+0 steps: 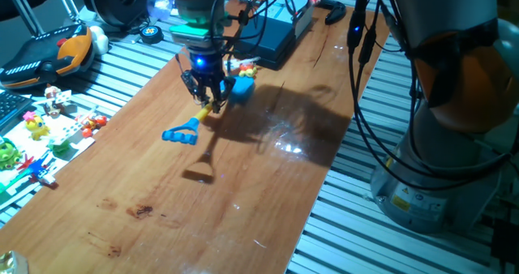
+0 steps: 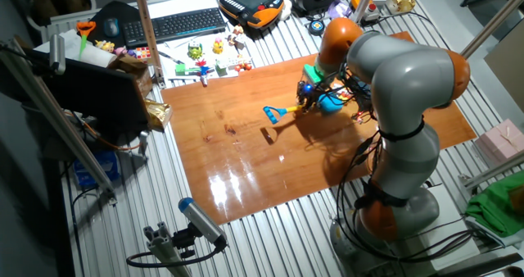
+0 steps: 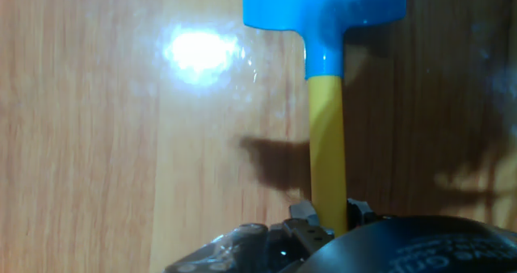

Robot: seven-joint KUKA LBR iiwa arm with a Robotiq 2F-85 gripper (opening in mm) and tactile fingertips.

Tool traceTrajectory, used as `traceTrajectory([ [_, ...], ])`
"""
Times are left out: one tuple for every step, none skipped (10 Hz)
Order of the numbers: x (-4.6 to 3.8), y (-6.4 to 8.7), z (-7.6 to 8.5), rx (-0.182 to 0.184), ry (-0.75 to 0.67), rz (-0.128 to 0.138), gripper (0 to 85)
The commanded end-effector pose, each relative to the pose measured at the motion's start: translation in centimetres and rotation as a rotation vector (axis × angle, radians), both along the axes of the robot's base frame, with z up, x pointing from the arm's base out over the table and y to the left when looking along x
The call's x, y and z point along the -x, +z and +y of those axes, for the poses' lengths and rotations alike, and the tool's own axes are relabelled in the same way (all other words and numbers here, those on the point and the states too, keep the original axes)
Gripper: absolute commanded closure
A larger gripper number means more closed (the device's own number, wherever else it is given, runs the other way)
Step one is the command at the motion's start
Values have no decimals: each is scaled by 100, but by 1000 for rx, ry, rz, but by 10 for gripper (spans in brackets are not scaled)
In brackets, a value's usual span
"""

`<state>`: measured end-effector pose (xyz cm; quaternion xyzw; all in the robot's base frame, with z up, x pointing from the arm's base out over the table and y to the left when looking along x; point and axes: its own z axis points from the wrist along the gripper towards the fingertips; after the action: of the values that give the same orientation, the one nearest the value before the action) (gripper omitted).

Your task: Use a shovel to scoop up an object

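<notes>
On the left of the wooden table (image 1: 243, 185), in one fixed view, the shovel's (image 1: 197, 117) blue D-shaped loop end (image 1: 182, 133) hangs over its own shadow, apparently clear of the wood. Next to the right, the gripper (image 1: 207, 94) has its jaws pinching the yellow shaft, which the hand view shows running between them up to the blue scoop blade (image 3: 325, 5). Further right, that blade (image 1: 241, 88) sits just beside a tiny yellow and red object (image 1: 246, 69).
</notes>
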<state>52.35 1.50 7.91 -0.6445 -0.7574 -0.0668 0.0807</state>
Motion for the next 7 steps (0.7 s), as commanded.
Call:
traceTrajectory([
  [-4, -1, -30, -3, 6, 3, 843],
  [-11, 6, -55, -5, 11, 5, 843],
  [-19, 13, -88, -10, 15, 7, 843],
  [-26, 17, -140, -18, 20, 9, 843],
  [-27, 11, -187, -22, 26, 8, 843],
  [-23, 0, -218, -23, 32, 6, 843],
  [-20, -10, -231, -18, 36, 3, 843],
])
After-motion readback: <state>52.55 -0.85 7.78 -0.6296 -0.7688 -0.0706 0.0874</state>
